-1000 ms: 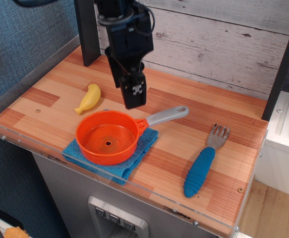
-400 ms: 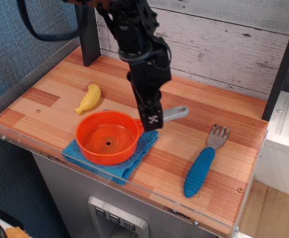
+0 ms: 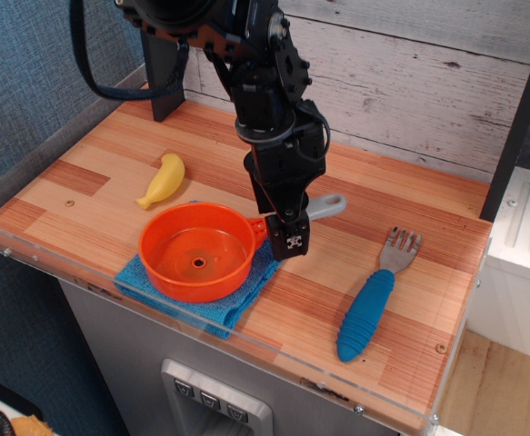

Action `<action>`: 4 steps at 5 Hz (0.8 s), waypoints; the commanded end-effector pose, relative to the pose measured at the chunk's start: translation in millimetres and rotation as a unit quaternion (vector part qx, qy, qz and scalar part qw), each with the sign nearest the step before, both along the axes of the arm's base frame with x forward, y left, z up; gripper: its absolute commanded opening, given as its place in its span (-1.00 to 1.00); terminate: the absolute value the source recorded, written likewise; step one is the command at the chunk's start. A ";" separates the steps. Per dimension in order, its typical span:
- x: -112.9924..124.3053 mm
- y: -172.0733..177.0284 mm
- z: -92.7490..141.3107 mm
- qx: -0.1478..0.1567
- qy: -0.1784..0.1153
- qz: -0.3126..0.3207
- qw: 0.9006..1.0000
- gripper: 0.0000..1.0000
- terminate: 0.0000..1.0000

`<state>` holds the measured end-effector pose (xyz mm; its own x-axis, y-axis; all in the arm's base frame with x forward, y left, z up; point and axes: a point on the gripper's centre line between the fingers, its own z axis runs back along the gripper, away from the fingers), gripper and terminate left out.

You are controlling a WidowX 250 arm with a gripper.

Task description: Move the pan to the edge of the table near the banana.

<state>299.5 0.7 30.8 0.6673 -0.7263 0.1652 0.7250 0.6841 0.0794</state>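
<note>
The orange pan (image 3: 196, 262) sits on a blue cloth (image 3: 231, 310) near the front edge of the wooden table (image 3: 83, 195). Its grey handle (image 3: 330, 205) points right and back. The yellow banana (image 3: 163, 180) lies just left and behind the pan, close to the table's left side. My black gripper (image 3: 290, 243) hangs low over the base of the pan handle and hides that part of it. I see the fingers edge-on, so I cannot tell whether they are open or shut on the handle.
A grey fork with a blue handle (image 3: 370, 309) lies to the right of the pan. A black post (image 3: 160, 82) stands at the back left. A clear acrylic rim (image 3: 246, 338) runs along the table's front and right sides.
My gripper has moved right, forward and down, from above the pan's back rim to low over the base of the handle. The pan, banana and fork have not moved.
</note>
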 end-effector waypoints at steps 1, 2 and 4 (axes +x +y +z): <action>4.2 12.0 9.1 -0.002 -0.021 0.013 1.000 -1.00 -1.00; 5.5 14.2 13.7 0.002 -0.020 0.025 0.999 -1.00 -1.00; 5.1 33.6 60.3 0.010 -0.040 0.074 0.996 -1.00 -1.00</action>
